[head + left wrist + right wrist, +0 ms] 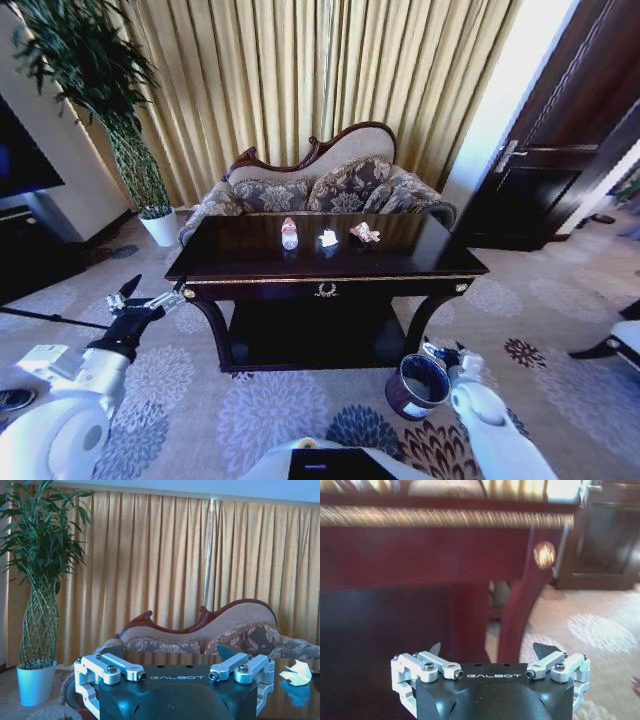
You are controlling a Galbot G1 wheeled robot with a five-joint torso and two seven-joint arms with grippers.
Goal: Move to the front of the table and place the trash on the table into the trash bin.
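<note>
I am parked facing the long dark glossy wooden table. On its top, at my 12 o'clock, three pieces of trash lie in a row, apart from one another: a clear plastic bottle with red cap and label, a crumpled white paper, and a crumpled reddish-brown wrapper toward 1 o'clock. The small round dark maroon trash bin stands on the carpet at 1 to 2 o'clock, beside the table's front right leg.

The left gripper hovers released at 10 o'clock, off the table's left end, fingers spread. The right gripper hangs low beside the bin, pointing at the table apron, jaws likewise spread and empty.

Handling judgement: the bottle looks light, smooth and likely slippery; grasp it across the mid-body at the label. The paper and wrapper are soft, nearly weightless and will compress; pinch each at its highest fold.

Legible writing: "GALBOT" on both gripper housings. The bottle label and the bin's pale label are too small to read.
</note>
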